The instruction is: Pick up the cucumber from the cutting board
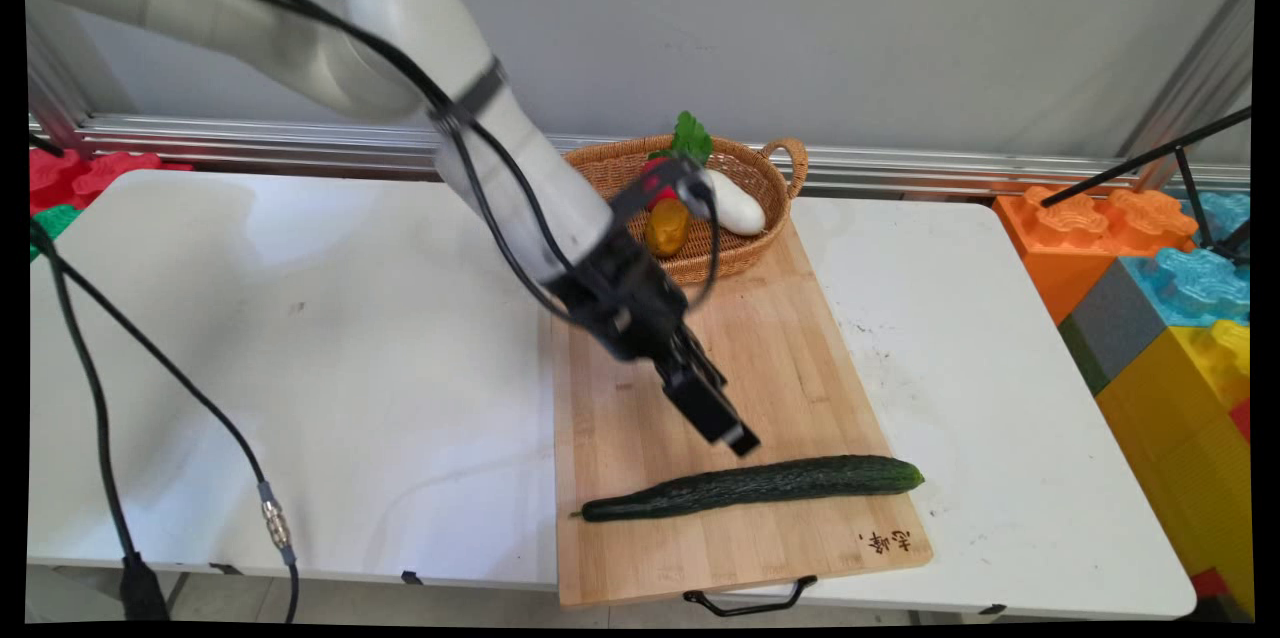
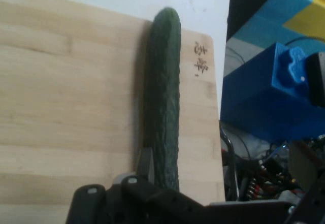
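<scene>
Main view: my pincer (image 1: 738,438), fingers wide open, hangs just above the cucumber (image 1: 752,487) lying across the cutting board's (image 1: 640,418) near end, bare wood between it and the wicker basket (image 1: 745,180). Hand view: the cucumber (image 2: 165,97) runs close beside the board's stamped edge, blue blocks and cables beyond.

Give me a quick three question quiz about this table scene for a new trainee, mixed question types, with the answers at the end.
1. True or false: the cucumber lies on the cutting board.
2. What stands at the board's far end? A) wicker basket B) metal pot C) glass bowl
3. Fill in: the tool hangs just above the ____.

Key:
1. True.
2. A, the wicker basket.
3. Cucumber.
</scene>
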Tool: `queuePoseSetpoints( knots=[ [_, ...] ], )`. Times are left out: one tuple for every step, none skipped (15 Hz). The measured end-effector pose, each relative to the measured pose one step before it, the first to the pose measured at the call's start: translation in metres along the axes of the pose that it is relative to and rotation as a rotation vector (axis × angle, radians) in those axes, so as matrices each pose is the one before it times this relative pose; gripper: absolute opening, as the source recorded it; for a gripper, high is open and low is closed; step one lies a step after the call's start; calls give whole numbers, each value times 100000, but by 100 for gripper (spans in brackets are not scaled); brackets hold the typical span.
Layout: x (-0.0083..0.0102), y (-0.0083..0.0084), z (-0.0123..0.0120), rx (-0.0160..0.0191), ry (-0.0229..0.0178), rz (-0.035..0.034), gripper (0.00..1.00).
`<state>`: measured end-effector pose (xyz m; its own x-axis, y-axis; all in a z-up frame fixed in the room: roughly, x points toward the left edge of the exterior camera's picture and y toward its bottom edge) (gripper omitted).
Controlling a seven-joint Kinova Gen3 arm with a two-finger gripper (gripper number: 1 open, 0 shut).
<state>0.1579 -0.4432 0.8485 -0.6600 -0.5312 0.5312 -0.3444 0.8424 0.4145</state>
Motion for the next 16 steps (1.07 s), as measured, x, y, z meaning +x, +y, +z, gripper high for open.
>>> queuePoseSetpoints(
  knots=[
    [-67,145,872,447,-944,832,100],
    [-69,105,1032,510,-1151,1057,100],
    [-56,12,1006,563,-1074,975,100],
    [-125,-23,1273,720,-1436,1146,100],
    [-84,-41,884,589,-986,747,100],
    [-60,-40,553,423,-597,452,100],
    [-61,-38,789,591,-871,686,100],
    [-35,-41,837,671,-846,771,100],
    [-42,-18,747,628,-810,703,100],
    [-31,-16,579,557,-623,552,100],
    [-41,-10,640,653,-719,581,100],
    [-20,-41,512,655,-549,457,100],
    [-15,-47,412,608,-443,361,100],
    [0,-40,249,424,-276,251,100],
    [11,-51,279,507,-294,298,100],
    [12,-65,234,547,-227,231,100]
  ],
)
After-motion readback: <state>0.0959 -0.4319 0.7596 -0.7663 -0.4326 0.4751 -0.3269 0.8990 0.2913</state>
